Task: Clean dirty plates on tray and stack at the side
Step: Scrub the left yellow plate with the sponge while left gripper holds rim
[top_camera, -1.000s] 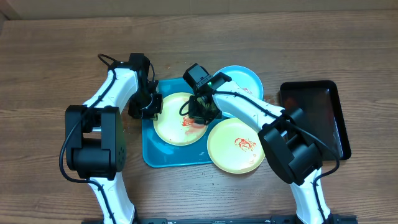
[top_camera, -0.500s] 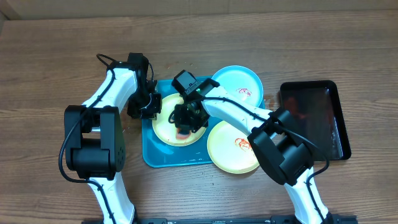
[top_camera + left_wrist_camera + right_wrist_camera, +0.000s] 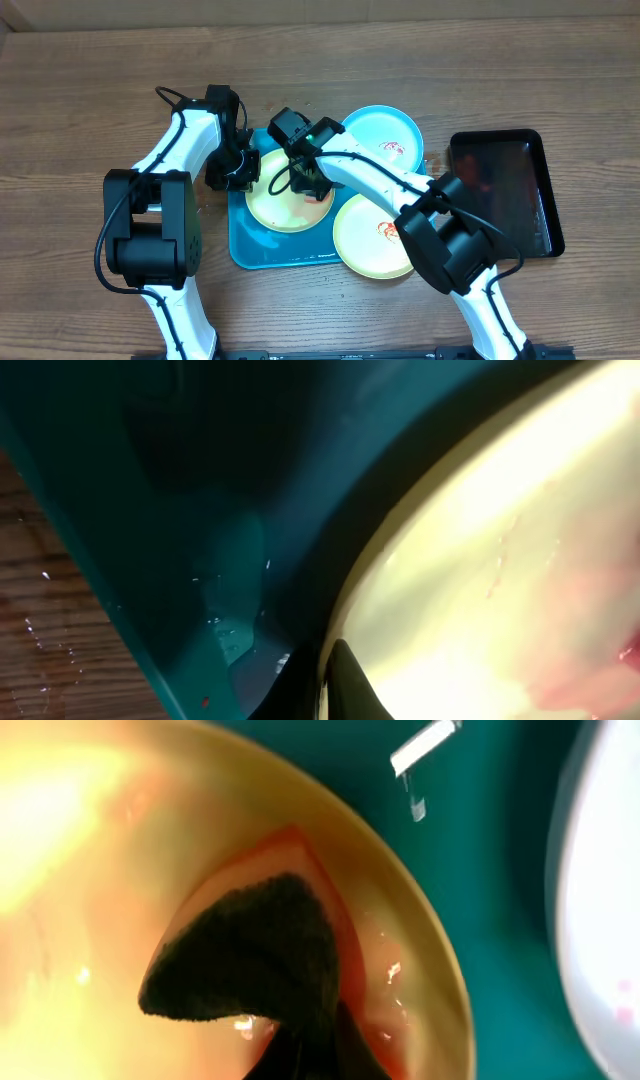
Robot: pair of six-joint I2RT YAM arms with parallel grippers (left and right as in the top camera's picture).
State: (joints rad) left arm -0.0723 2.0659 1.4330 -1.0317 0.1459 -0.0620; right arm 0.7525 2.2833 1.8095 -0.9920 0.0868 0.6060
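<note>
The teal tray holds a yellow-green plate. My left gripper is shut on that plate's left rim; the left wrist view shows its jaws pinching the rim of the plate over the tray. My right gripper is shut on a dark wiping pad that presses on the far right part of the plate, which is wet with red sauce. A second yellow-green plate overlaps the tray's right edge. The light blue plate lies at the back right; both carry red smears.
A black rectangular tray lies on the wooden table to the right of the plates. In the right wrist view the pale rim of the blue plate sits close on the right, across a strip of teal tray.
My right gripper has swept the pad across the plate, first towards its lower left, then back up to the far side. The left gripper has held still on the rim.
</note>
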